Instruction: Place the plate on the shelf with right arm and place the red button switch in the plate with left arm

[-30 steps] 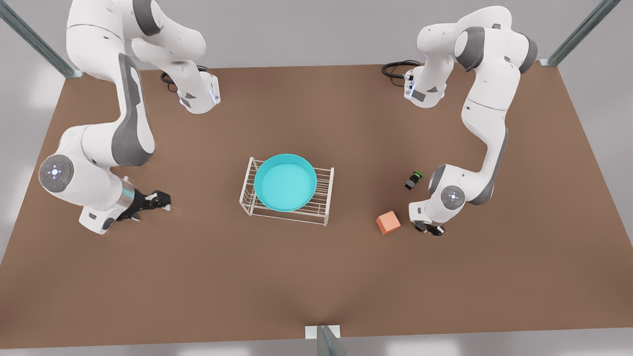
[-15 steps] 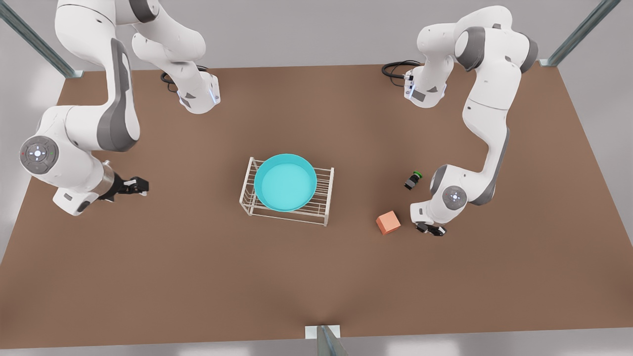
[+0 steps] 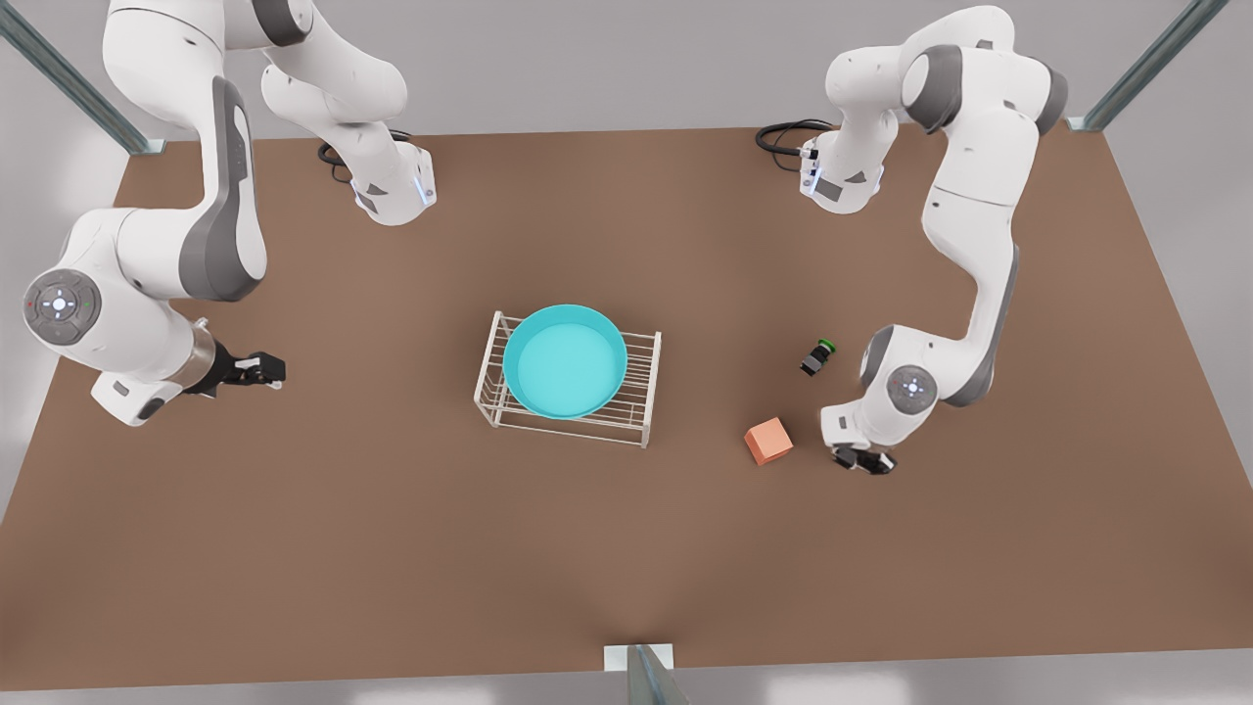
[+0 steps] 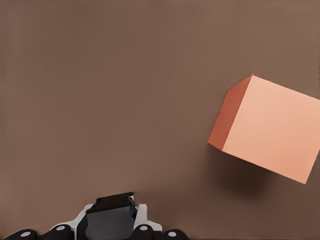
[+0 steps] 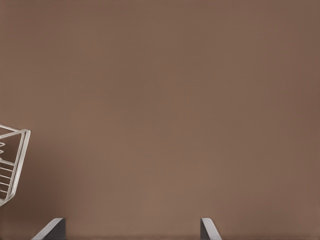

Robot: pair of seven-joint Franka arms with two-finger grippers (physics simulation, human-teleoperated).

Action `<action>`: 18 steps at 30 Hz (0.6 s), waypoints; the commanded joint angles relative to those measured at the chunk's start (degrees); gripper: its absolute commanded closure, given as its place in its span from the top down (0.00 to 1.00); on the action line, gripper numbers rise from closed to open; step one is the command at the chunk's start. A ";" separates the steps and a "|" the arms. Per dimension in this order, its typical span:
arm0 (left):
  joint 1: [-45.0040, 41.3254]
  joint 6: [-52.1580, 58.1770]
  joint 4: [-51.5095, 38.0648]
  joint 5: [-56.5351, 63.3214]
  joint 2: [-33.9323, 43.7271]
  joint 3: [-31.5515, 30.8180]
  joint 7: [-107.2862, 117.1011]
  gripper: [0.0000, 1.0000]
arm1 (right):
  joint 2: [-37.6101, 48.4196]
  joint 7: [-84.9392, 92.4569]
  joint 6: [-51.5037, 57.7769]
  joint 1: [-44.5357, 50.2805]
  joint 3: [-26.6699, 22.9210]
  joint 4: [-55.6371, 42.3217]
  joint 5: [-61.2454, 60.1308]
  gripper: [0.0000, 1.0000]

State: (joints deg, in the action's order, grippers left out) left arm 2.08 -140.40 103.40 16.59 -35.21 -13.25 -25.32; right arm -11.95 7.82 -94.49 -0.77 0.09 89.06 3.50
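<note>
The turquoise plate (image 3: 566,360) lies flat on the white wire shelf (image 3: 643,390) at the table's middle. My right gripper (image 3: 266,372) hangs open and empty far off at the front view's left, its fingertips (image 5: 54,227) wide apart, with a corner of the shelf (image 5: 12,160) in its wrist view. My left gripper (image 3: 863,459) is low over the table at the front view's right, just beside the orange cube (image 3: 768,441). In the left wrist view a small black switch body (image 4: 109,220) sits clamped between the fingers; its red cap is hidden.
A green-capped switch (image 3: 818,354) lies on its side behind the left gripper. The orange cube (image 4: 267,130) sits close to the left gripper. Cables coil at both arm bases along the table's far edge.
The right arm has drawn back toward the front view's left, away from the shelf. The left gripper has shifted slightly toward the front view's right. Plate and shelf have not moved.
</note>
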 commanded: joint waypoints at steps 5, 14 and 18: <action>-0.24 15.68 -6.80 -1.56 6.38 -4.15 7.56 0.47 | -0.18 -1.41 0.01 0.15 0.26 -0.03 0.10 1.00; -4.54 36.08 -14.54 -0.77 10.43 -25.60 48.78 0.47 | -0.44 -1.32 0.10 0.15 0.35 -0.29 -0.07 1.00; -16.93 35.20 -23.32 -0.77 4.72 -25.51 68.99 0.47 | -0.70 -1.41 0.01 0.15 0.35 -0.47 0.02 1.00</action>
State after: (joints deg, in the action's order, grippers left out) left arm -13.58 -109.57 81.18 16.11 -29.86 -38.66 -0.46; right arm -12.65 6.93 -94.48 -0.62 0.44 88.66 3.51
